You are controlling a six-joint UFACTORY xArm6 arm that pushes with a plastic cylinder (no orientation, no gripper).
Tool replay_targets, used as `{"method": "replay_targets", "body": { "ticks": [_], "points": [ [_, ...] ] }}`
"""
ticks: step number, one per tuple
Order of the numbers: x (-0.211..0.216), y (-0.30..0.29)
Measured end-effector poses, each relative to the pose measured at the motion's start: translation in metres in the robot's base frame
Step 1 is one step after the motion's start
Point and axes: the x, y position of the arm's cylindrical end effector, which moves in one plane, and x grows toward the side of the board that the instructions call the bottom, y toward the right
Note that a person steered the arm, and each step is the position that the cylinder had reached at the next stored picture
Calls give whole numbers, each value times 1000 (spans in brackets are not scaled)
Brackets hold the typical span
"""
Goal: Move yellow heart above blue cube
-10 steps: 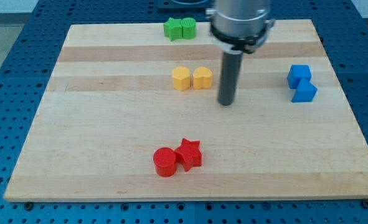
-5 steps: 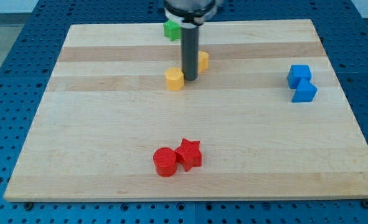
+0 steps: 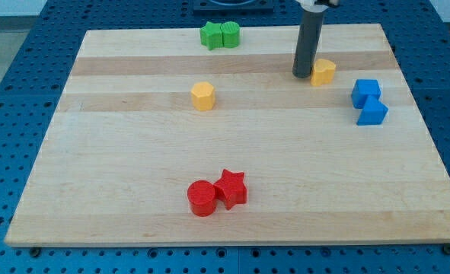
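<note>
The yellow heart (image 3: 323, 71) lies on the wooden board at the view's upper right. My tip (image 3: 302, 74) stands right against the heart's left side. The blue cube (image 3: 365, 91) sits to the heart's right and a little lower, touching a second blue block (image 3: 372, 113) just below it. The heart lies up and to the left of the cube, a short gap apart.
A yellow hexagon block (image 3: 202, 96) lies left of centre. Two green blocks (image 3: 220, 34) sit at the board's top edge. A red cylinder (image 3: 202, 198) and a red star (image 3: 231, 188) touch near the bottom. The board's right edge (image 3: 415, 91) runs close past the blue blocks.
My tip swept from the board's middle to the right, pushing the yellow heart from beside the yellow hexagon to near the blue cube. The hexagon shifted slightly left.
</note>
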Motion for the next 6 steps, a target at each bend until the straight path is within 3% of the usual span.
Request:
{"method": "replay_targets", "body": {
  "ticks": [4,6],
  "points": [
    [-7,73],
    [-28,49]
  ]
}}
